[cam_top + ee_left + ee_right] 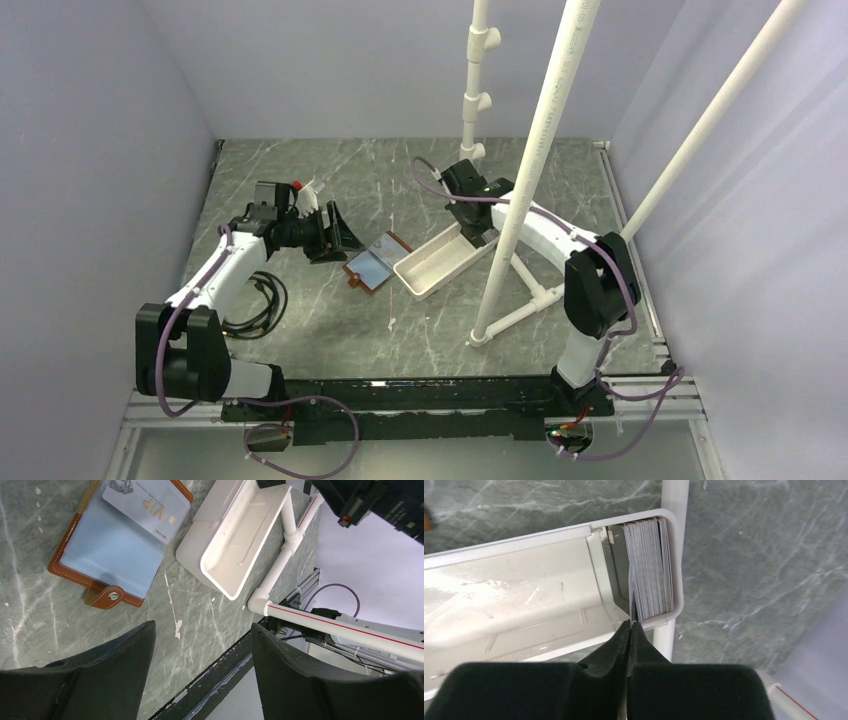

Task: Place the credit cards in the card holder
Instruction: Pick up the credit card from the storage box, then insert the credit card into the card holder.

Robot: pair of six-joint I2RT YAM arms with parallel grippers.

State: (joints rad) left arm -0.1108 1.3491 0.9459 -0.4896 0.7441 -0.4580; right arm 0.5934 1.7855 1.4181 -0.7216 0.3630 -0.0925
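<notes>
Grey-green marbled surface point(330, 330), enclosed by white walls, carries all the items.

1. Right gripper point(630, 625): the jaws are closed, pinching the lower edge of a single card point(630, 595). This card stands at the open face of the stack and leans slightly away from it.
2. Credit cards point(651, 570): a tight stack of thin cards stands on edge. The edges are pale grey, and a dark card face shows on the side towards the tray's length. The stack fills one end of the white tray point(524, 580) and touches its end wall.
3. Left gripper point(202, 627): the jaws stand wide apart with nothing between them. It hangs above the surface just beside the card holder.
4. Card holder point(65, 572): brown leather with light stitching, lying open and flat. It has clear blue-tinted pockets and a strap with a metal snap point(107, 597). It lies near the tray, not touching it.
5. VIP card point(147, 505): pale, with gold lettering, lying across the holder's far half. Whether it is inside a pocket cannot be told.

A white pipe frame point(530, 150) stands beside the tray.
</notes>
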